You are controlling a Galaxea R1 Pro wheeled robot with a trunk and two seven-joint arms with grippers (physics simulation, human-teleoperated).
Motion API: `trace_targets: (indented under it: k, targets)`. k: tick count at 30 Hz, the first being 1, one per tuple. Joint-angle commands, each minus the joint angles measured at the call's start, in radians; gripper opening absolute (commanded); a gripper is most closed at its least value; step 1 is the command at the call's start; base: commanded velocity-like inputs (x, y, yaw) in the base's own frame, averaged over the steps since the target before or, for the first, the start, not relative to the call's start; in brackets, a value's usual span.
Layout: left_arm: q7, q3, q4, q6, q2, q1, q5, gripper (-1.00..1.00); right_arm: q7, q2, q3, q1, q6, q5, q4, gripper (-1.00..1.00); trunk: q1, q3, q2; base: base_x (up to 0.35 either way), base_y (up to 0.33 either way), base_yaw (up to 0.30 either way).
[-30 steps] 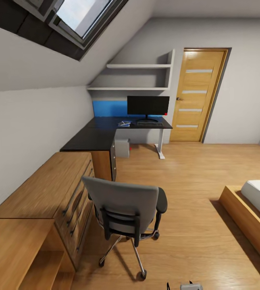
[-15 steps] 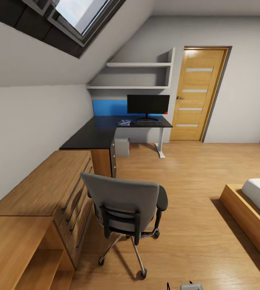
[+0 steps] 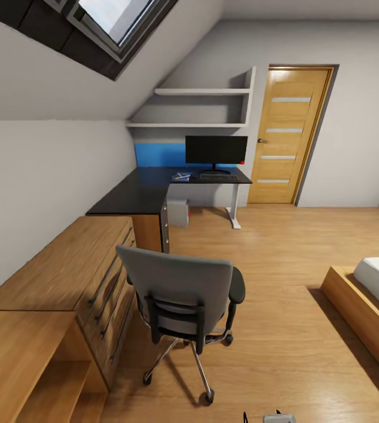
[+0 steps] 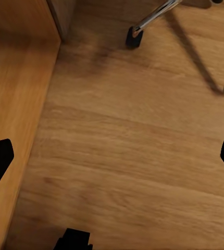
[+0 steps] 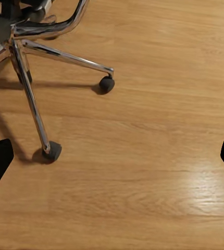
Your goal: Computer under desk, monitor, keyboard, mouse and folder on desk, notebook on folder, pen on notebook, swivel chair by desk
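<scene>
Wooden door (image 3: 290,134) shut, 2 wall shelves (image 3: 204,107), skylight (image 3: 110,17), wooden dresser (image 3: 83,276), bed corner (image 3: 374,294)

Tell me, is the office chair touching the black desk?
Apart. The head view shows the chair standing beside the wooden drawers, with bare floor between it and the desk farther back.

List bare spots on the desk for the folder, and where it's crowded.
Free: the near wing of the desk, from the dresser up to the corner by the blue panel. Crowded: the far wing, where the monitor, keyboard and a small blue item sit.
</scene>
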Motion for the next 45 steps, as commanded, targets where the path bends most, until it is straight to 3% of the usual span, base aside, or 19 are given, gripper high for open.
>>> trace_targets:
  k: [1,39,45]
  targets:
    - [-0.001,0.002,0.0,-0.003,-0.001,-0.001,0.009,1.0,-0.005,0.0,0.009,-0.001,-0.003,-0.007,0.001,1.0,0.004,-0.004,-0.008,0.0,0.0,0.0]
    - [0.0,0.0,-0.007,0.001,0.0,-0.002,0.01,1.0,-0.004,0.004,0.016,-0.001,-0.004,-0.004,0.014,1.0,0.15,-0.123,-0.274,0.0,0.0,0.0]
    - [0.036,0.0,-0.06,0.023,-0.003,-0.059,0.012,1.0,-0.004,0.02,0.013,-0.002,-0.002,-0.001,0.0,1.0,0.173,-0.142,-0.316,0.0,0.0,0.0]
